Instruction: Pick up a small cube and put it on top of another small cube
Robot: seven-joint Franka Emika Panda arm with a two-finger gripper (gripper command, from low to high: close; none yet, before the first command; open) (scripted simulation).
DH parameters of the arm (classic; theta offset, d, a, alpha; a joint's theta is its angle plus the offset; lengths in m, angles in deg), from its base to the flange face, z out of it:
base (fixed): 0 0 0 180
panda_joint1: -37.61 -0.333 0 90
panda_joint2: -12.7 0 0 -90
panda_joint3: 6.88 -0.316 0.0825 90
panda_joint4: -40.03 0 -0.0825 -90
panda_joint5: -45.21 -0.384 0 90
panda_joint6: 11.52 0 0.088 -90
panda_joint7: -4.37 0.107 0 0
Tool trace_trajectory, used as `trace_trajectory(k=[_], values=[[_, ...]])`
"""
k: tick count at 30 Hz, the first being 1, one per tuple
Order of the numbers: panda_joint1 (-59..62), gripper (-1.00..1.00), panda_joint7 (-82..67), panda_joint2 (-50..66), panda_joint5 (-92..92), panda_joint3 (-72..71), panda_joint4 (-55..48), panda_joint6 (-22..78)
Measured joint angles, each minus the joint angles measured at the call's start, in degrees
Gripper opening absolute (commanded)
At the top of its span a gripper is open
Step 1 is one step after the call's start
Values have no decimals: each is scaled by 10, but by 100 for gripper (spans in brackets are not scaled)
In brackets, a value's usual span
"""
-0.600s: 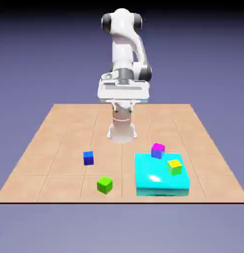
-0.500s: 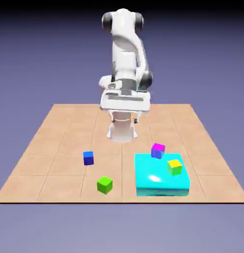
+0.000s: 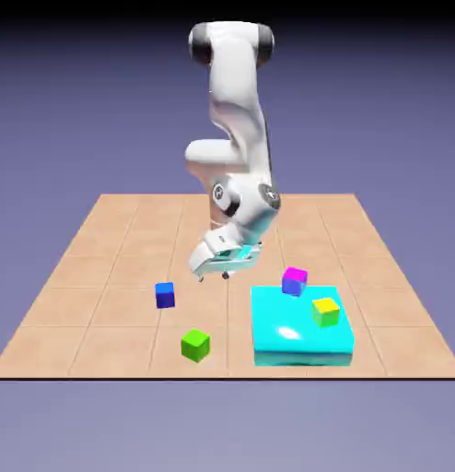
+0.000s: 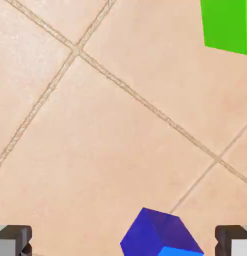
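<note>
The small dark-blue cube (image 3: 165,295) rests on the tiled table toward the exterior view's left. In the hand view the same dark-blue cube (image 4: 160,236) shows at the bottom edge, between the two grey fingertips (image 4: 13,240). My gripper (image 3: 213,274) hangs low over the table, to the right of that cube and a little above it, open with nothing held. The cube with a magenta top and purple-blue sides (image 3: 295,280) sits at the back edge of the big cyan block (image 3: 300,327).
A yellow-topped cube with green sides (image 3: 326,312) stands on the cyan block. A bright green cube (image 3: 195,345) lies near the table's front edge; this green cube (image 4: 227,25) fills the hand view's top right corner.
The arm has swung down and forward from a raised pose near its base. The hand now hangs low over the tiles near the dark-blue cube. No cube has moved.
</note>
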Motion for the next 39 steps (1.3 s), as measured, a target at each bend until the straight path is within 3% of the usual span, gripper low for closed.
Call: trace_trajectory(k=[19,25,26,34,39], values=[[123,0,53,317,473,-155,7,434],[143,0,62,369,578,-77,-24,439],[146,-100,63,377,592,-65,-29,439],[95,-100,65,308,473,-162,-12,440],[24,-100,82,268,441,-78,-27,453]])
